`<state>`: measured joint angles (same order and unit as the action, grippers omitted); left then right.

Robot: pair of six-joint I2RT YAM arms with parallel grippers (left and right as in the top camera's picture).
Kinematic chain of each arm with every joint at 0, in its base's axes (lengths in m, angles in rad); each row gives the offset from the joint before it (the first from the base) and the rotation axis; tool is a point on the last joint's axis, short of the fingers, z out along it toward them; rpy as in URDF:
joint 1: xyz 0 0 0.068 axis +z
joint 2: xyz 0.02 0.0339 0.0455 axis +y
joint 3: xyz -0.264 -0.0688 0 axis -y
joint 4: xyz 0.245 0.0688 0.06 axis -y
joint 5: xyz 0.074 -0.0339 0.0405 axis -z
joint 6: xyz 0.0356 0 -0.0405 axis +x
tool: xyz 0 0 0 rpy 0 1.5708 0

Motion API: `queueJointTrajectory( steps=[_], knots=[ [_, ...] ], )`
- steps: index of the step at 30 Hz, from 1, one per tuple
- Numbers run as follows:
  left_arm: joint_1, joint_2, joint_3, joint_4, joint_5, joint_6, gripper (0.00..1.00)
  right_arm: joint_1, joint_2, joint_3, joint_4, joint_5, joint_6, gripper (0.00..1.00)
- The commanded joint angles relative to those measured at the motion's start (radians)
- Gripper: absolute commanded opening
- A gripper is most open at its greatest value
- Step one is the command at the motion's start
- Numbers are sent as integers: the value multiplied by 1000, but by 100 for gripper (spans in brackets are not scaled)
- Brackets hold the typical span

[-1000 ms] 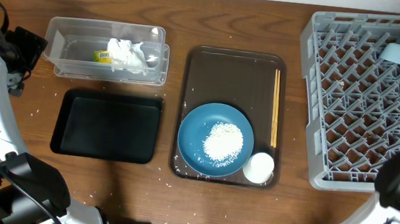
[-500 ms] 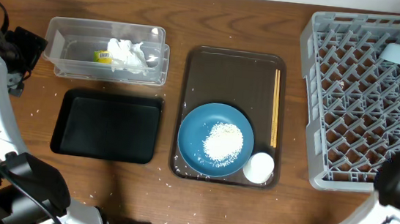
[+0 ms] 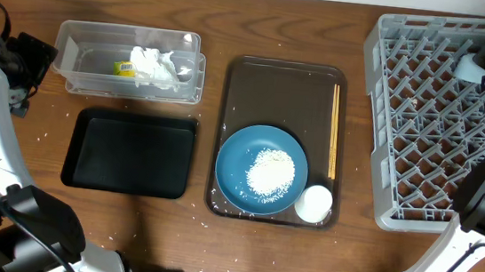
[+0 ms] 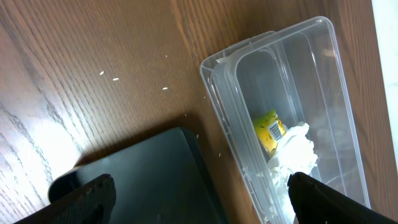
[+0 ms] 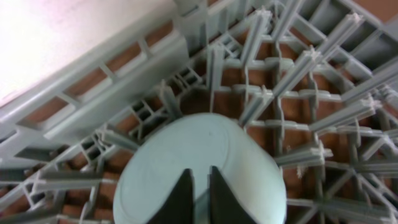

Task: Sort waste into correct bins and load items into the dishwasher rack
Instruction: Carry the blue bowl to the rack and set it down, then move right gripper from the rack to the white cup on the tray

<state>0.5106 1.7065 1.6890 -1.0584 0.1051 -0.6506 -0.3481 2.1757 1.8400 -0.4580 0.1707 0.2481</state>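
Bowl [image 5: 239,165] sits in rack [image 5: 124,79] (right hand [image 5: 199,172] closed).

plate [image 3: 232,166]: dark blue
rice [image 3: 271,174]: white
rack [image 3: 422,126]: grey lattice
bowl [image 5: 199,140]: pale blue
shallow bin [image 3: 129,152]: black
wrapper [image 4: 268,129]: yellow (white barcode patch)
bench [image 4: 93,74]: brown wood grain

The left end effector [image 4: 200,199] hangs with jaws spread wide, while the right end effector [image 5: 200,196] has its fingers pressed together.
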Motion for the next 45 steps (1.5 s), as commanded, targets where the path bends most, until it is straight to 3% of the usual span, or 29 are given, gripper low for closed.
queueJointTrajectory(
  steps=[1, 5, 11, 17, 22, 34, 37, 41, 45],
  knots=[
    [4, 6, -2, -3, -4, 10, 91, 17, -109, 11, -48, 5, 2, 1],
    [4, 6, -2, -3, -4, 10, 91, 21, -214, 11, -100, -5, 29, 2],
    [4, 6, -2, -3, -4, 10, 91, 31, -281, 11, -50, -82, 28, 10],
    [4, 6, -2, -3, -4, 10, 91, 51, -193, 11, 29, -82, 28, 9],
    [4, 6, -2, -3, -4, 10, 91, 56, -60, 11, 104, -89, 28, 13],
    [4, 6, -2, -3, -4, 10, 91, 52, 14, 11, -2, 76, -8, 15],
    [4, 6, -2, -3, -4, 10, 91, 50, 14, 11, -63, 119, -29, 12],
    [4, 6, -2, -3, -4, 10, 91, 39, -5, 11, -130, 182, -29, 2],
    [4, 6, -2, -3, -4, 10, 91, 35, -72, 11, -167, 204, -28, 1]
  ],
)
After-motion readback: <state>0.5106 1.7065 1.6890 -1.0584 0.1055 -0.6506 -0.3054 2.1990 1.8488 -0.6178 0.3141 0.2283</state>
